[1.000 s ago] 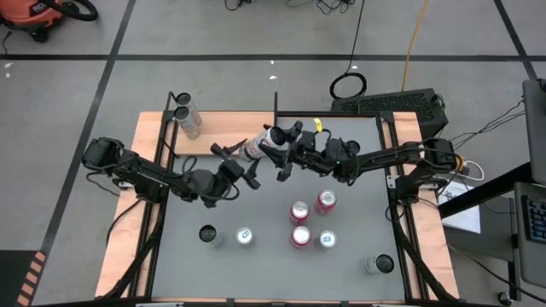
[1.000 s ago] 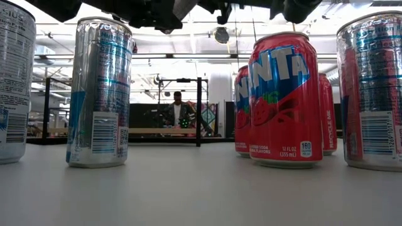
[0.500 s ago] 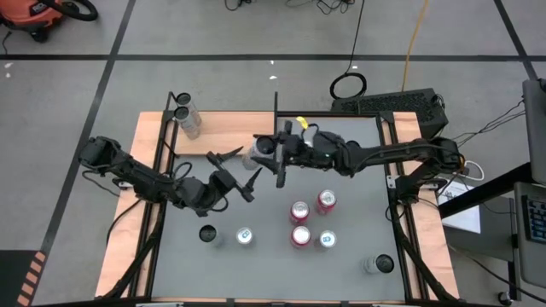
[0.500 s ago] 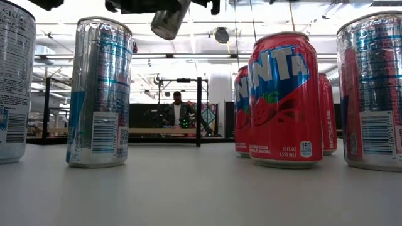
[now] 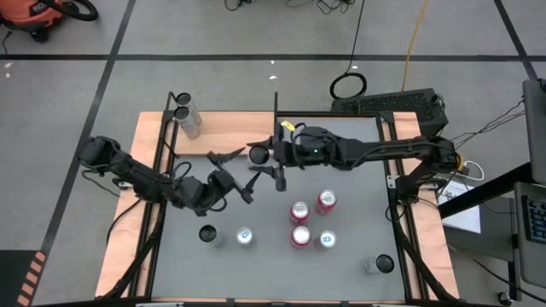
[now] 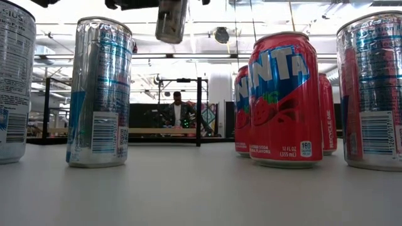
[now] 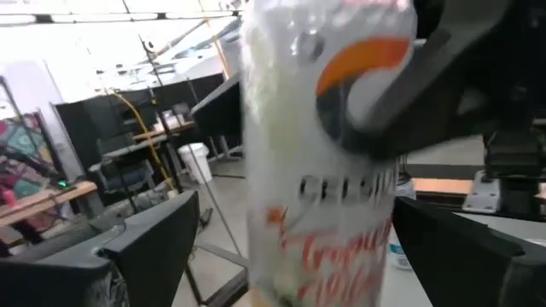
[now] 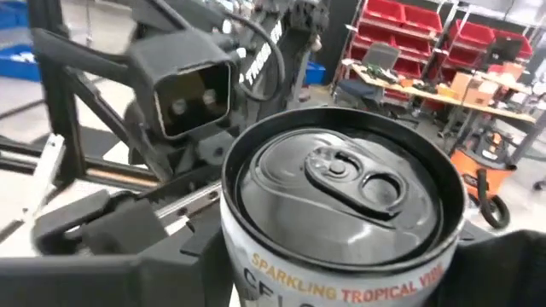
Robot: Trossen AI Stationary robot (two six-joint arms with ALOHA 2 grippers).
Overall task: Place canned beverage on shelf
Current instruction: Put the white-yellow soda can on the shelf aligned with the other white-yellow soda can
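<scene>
Right hand (image 5: 271, 154) grips the can (image 5: 258, 154) upright, top up; left hand (image 5: 232, 170) open.

High view is evenly lit from overhead, w/ only soft shadows cast under the arms on the grey tabletop (image 5: 358, 256). Low view is strongly backlit: ceiling lights are blown out to white, glare is seen on the silver can (image 6: 100, 91), and the near table surface is out of focus. In the left wrist view the white can (image 7: 328, 153) is smeared by motion blur; in the right wrist view its lid (image 8: 345, 183) is sharp, background softer.
</scene>
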